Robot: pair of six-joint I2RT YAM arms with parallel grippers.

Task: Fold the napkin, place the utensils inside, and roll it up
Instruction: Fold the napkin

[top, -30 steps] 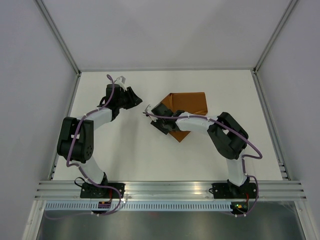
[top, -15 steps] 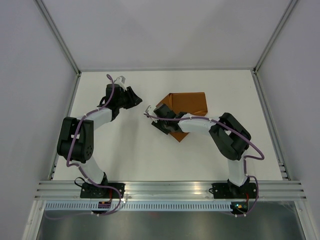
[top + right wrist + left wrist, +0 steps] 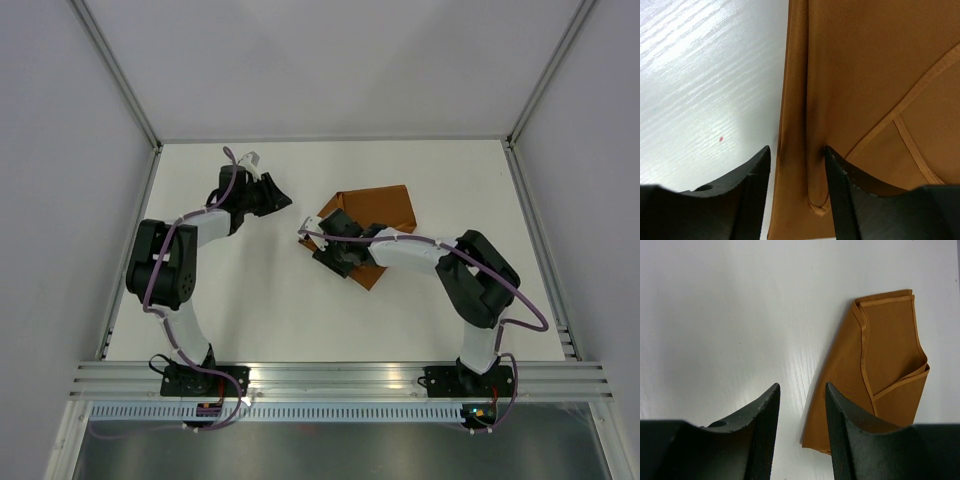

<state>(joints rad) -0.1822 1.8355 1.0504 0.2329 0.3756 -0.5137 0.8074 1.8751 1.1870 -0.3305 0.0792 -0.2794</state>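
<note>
The rust-orange napkin (image 3: 385, 207) lies folded right of the table's middle. In the left wrist view the napkin (image 3: 890, 340) shows layered flaps with hemmed edges. My right gripper (image 3: 335, 255) is low over its left edge. In the right wrist view the right gripper (image 3: 795, 148) is open, jaws astride a raised, rolled ridge of the napkin (image 3: 865, 60); the right finger touches that ridge. My left gripper (image 3: 280, 198) hovers over bare table left of the cloth. In its own view the left gripper (image 3: 802, 386) is open and empty. No utensils show in any view.
White tabletop (image 3: 260, 300) is fenced by grey walls and an aluminium frame (image 3: 330, 139). A slotted rail (image 3: 340, 378) runs along the near edge by both arm bases. A tiny red speck (image 3: 721, 139) lies on the table left of the napkin.
My right gripper has shifted slightly right and nearer, its jaws widening, and the napkin's near corner moved with it. My left gripper edged right and a little lower.
</note>
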